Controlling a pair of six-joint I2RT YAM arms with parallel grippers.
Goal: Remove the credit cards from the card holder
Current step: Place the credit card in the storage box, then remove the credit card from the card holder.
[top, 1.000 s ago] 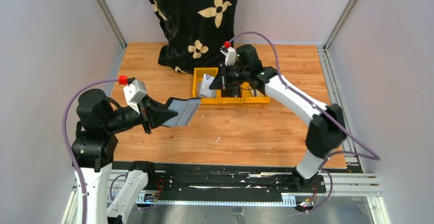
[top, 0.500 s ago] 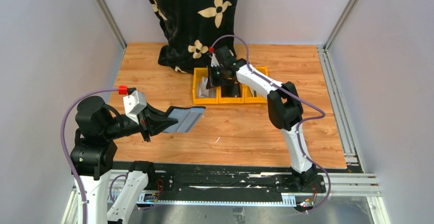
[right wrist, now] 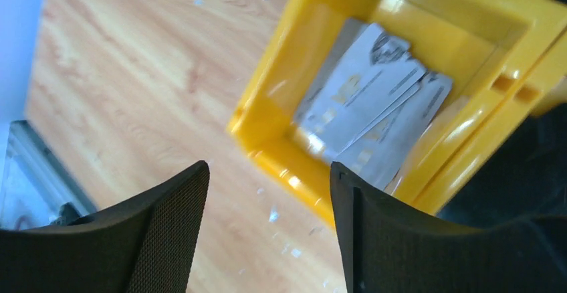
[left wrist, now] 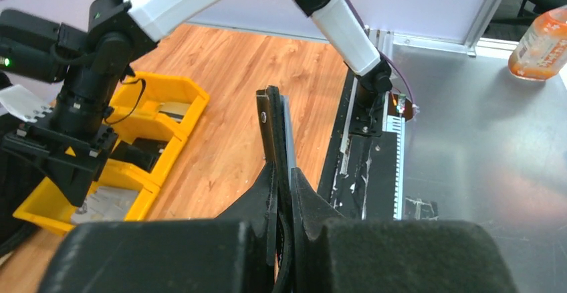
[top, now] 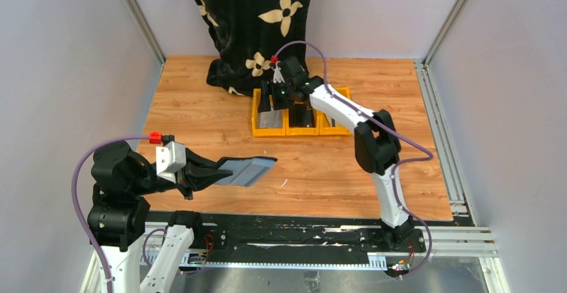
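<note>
The card holder [top: 247,170] is a flat black wallet with a grey-blue inside. It hangs above the table's front left, and my left gripper [top: 212,172] is shut on its near end. The left wrist view shows the card holder [left wrist: 273,122] edge-on between the left gripper's [left wrist: 286,172] jaws. Several silvery-grey credit cards [right wrist: 371,109] lie in the leftmost yellow bin [right wrist: 267,106]. My right gripper [right wrist: 267,169] hovers over that bin's near corner, open, with nothing between its fingers. From above, the right gripper [top: 271,98] stands over the credit cards [top: 270,119].
Three joined yellow bins [top: 332,130] sit at the table's middle back, and the middle one holds a black slab [top: 302,116]. A black flowered cloth [top: 254,19] hangs behind them. An orange bottle [left wrist: 541,35] stands off the table beyond the metal rail.
My right gripper carried a card left to the leftmost bin, then opened, and the card now lies in it. My left arm moved toward the front with the card holder.
</note>
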